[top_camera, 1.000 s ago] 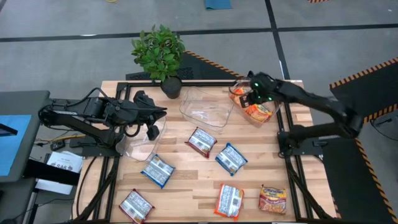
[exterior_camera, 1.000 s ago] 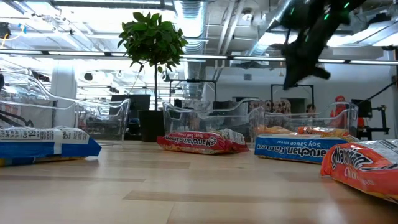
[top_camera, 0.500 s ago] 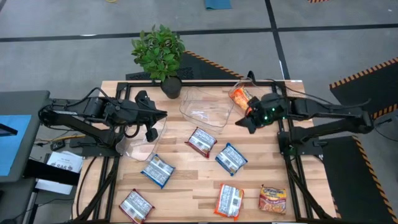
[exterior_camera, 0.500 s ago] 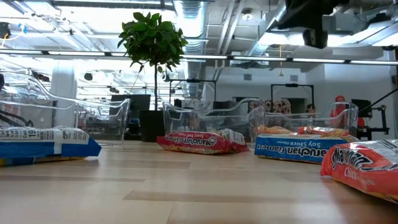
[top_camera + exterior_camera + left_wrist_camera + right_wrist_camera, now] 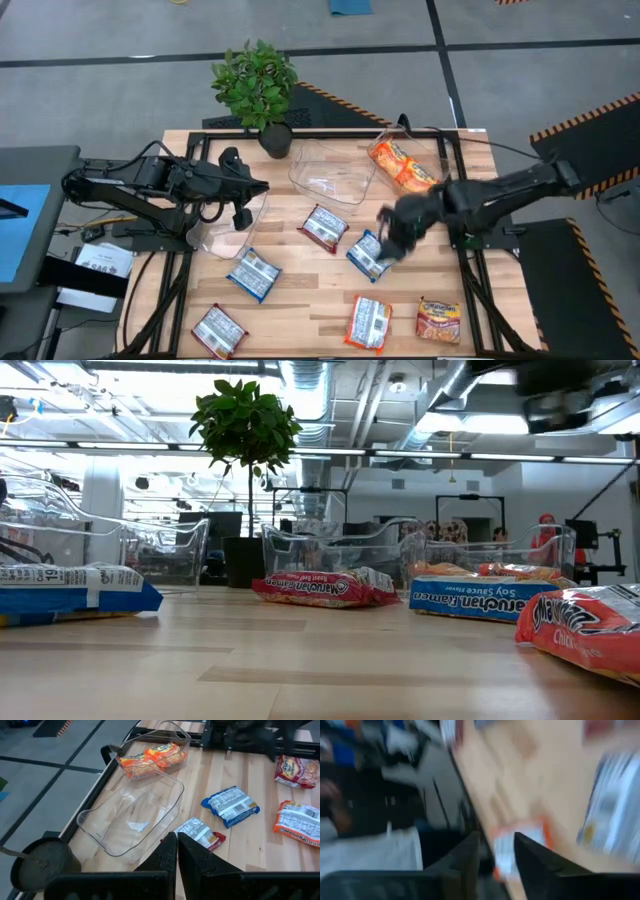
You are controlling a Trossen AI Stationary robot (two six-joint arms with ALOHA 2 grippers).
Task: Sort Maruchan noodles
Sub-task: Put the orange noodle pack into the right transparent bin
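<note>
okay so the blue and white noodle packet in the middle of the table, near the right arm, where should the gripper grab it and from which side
Judging by its pose, come straight down from above. The blue-and-white packet lies flat on the table, tilted diagonally, so there is no side face to pinch. Close the fingers across its narrower width, near one crimped end where the plastic can bunch up. The right gripper is right beside it; the red-and-white packet lies apart, leaving room.

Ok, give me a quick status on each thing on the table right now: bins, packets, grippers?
Right bin: holds orange packets.
Middle bin: empty.
Left bin: nothing visible inside, partly hidden by the left arm.
Loose packets: six lie flat on the table, unsorted.
Blue packet: flat, under the right gripper.
Left gripper: shut, empty, over the left bin.
Right gripper: open, empty, over the blue packet.
</note>
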